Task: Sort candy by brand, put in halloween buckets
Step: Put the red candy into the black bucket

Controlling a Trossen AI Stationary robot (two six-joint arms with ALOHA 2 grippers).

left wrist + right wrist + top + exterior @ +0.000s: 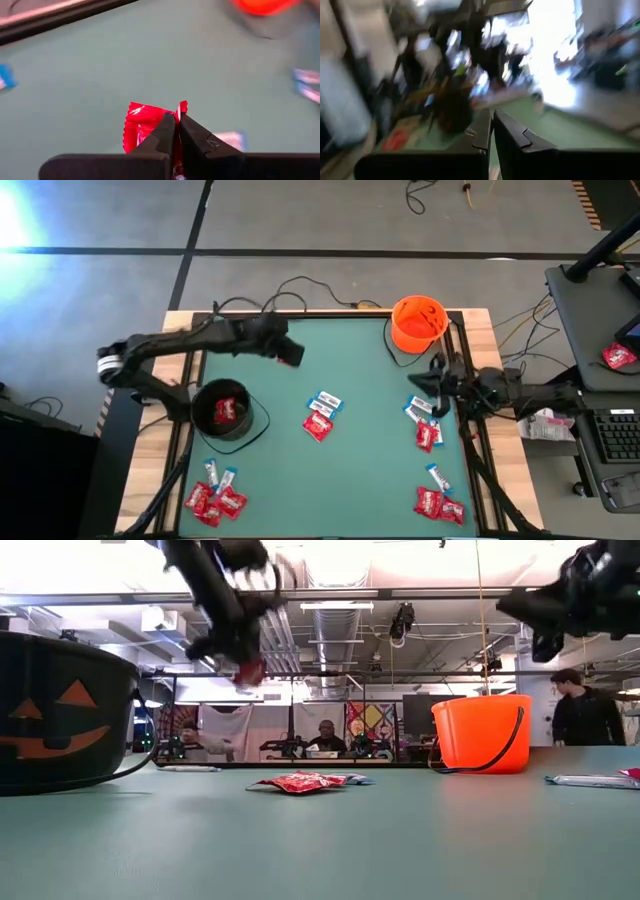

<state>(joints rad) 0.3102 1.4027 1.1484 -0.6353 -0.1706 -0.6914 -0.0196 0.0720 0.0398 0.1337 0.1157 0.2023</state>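
Clamped between left gripper [176,131] fingers, close to the wrist lens: one red packet [142,126], lower half hidden by the dark fingers, no lettering legible. Held high above the table [350,365], far-left of centre. Right gripper [491,131] raised by the right edge, fingers pressed together on nothing; its wrist view smeared, nothing readable.

Black bucket [222,410] near-left, jack-o'-lantern face on its side, red packets inside, count hard to make out. Orange bucket [417,321] far-right, contents not visible. Candy [322,416] at table centre, more clusters near-left and along the right side. Wrapper print too small to read. Pinkish-red packet [619,357] off on the side desk.
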